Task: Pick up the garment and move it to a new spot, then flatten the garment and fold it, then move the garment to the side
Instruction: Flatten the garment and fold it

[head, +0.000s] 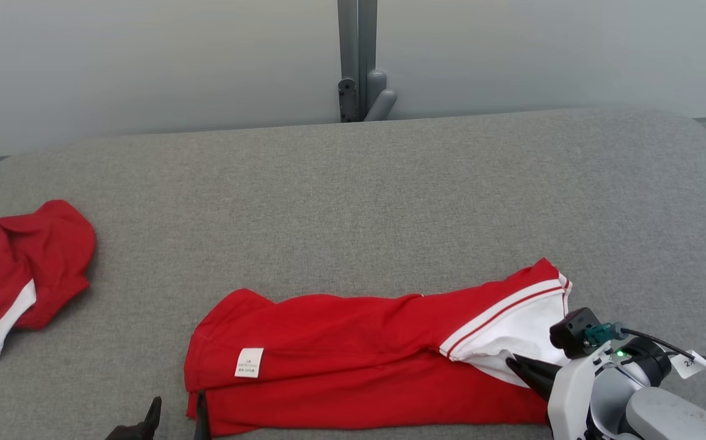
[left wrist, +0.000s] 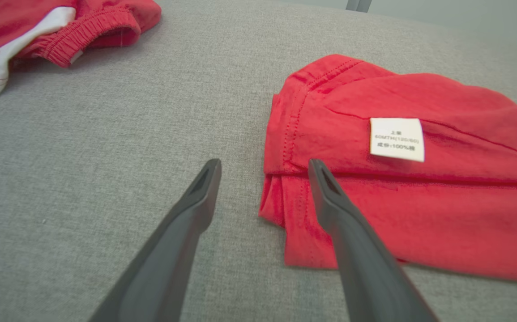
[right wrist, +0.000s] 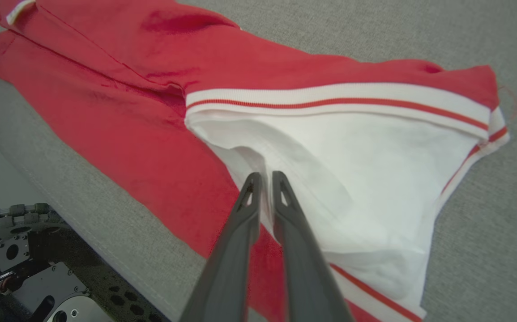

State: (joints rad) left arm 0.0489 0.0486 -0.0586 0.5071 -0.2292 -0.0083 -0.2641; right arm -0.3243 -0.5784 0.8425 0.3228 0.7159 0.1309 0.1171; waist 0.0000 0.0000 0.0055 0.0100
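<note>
1. The garment lay stretched along the near edge of the bench, a little right of the middle. Its long axis ran left to right, close to parallel with that edge.
2. Its white panel with the striped trim pointed toward the bench's right end and tipped slightly toward the far edge. The hem end with the label pointed left.
3. The right gripper sat at the white end, reaching in from the near right corner. In the right wrist view its fingers were drawn almost together with a ridge of white cloth in the slit between them. That read as a pinch on the garment.
4. The left gripper stood spread wide at the near left corner of the cloth. In the left wrist view one finger lay over the red hem and the other over bare bench, so the garment's edge ran up between them. Whether they touched the cloth could not be told.
5. Each arm had its own end, the right nearer the trim and the left nearer the label. The cloth stretched away to the right of the left claw and to the left of the right one.
6. The likely call was that the left claw had only to close on that corner for both ends to be held along the long axis.
7. A second red garment lay bunched at the bench's left edge, well apart.
</note>
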